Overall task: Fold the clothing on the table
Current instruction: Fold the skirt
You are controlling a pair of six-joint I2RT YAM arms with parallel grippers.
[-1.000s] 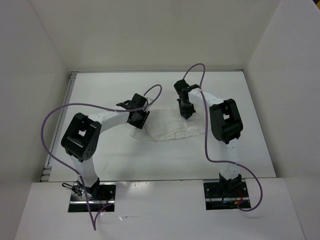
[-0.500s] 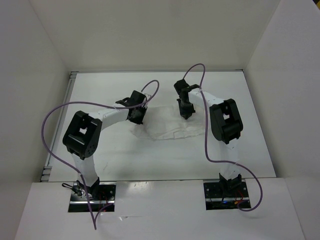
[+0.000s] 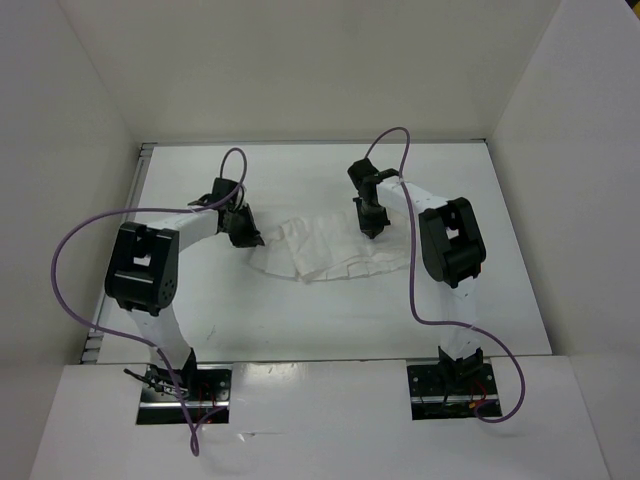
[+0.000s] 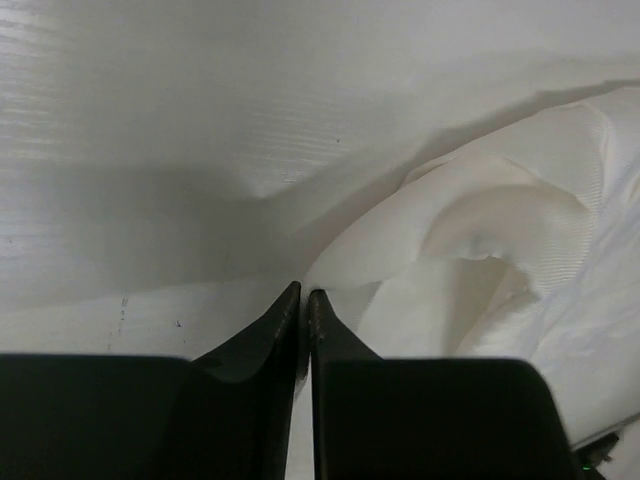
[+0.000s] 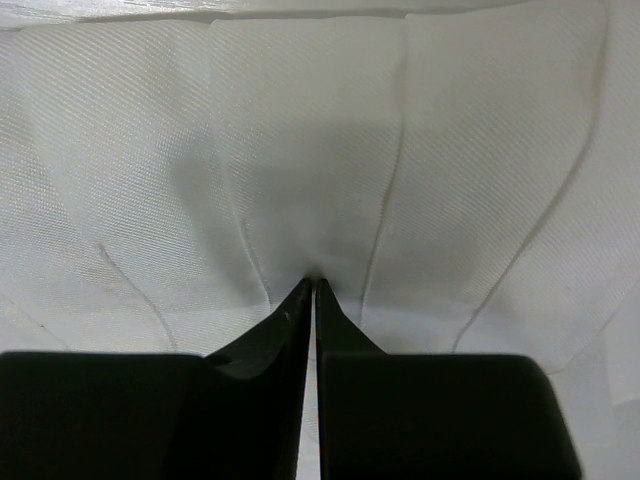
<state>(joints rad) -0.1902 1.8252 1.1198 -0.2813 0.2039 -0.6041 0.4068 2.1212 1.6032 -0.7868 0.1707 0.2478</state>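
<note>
Holding the clothing (image 3: 335, 250) on the table (image 3: 300, 320) with both pairs of jaws. Pinching, with the left jaws drawn down to a thin slit, what looks like a loose rumpled edge that runs right up to the tips and billows off to their right. Pinching, with the right jaws likewise all but closed, a small tuck of the cloth, with pleat lines (image 5: 388, 190) fanning away ahead of the tips and to both sides. Lying stretched from the left jaws across to the right jaws and a little beyond them, bunched near the left pair, flatter under the right.

Showing no finished fold: an edge laid over another layer toward the left, but no neat halves. Judging by this, early in the task, at the grasp-and-spread stage. Left to do, most likely: smoothing out, carrying one side over onto the other, pressing flat, letting go. Cannot tell whether the left pinch takes one layer or several.
</note>
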